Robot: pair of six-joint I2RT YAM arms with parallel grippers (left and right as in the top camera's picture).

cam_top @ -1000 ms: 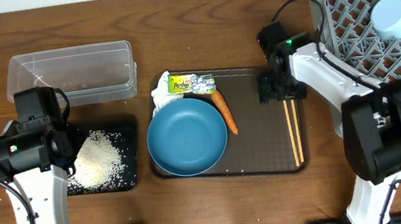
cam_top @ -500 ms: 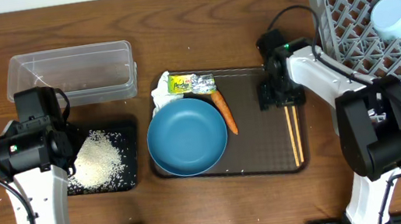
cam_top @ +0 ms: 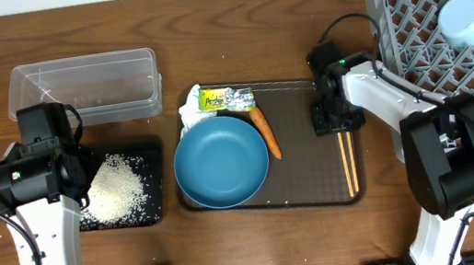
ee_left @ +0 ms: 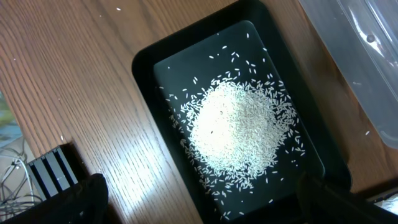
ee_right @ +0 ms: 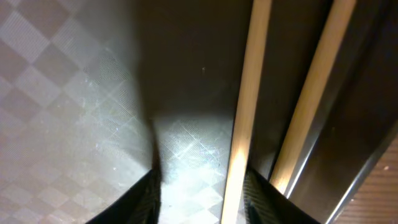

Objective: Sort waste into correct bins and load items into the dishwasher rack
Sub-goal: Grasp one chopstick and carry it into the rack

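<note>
Straddling one of the chopsticks [cam_top: 348,161] with the right gripper [ee_right: 202,196] at their far end, near the right rim of the brown tray [cam_top: 305,155]; holding the fingertips partly apart, a gap showing beside the stick (the second stick lying just outside one fingertip). Hanging the left gripper [ee_left: 199,202] spread wide, gripping nothing, over the black tray [ee_left: 146,68] with the rice [ee_left: 239,134] heaped inside. Showing the carrot [cam_top: 265,133] lying just beside the blue plate-bowl [cam_top: 221,161] on the brown tray.
</note>
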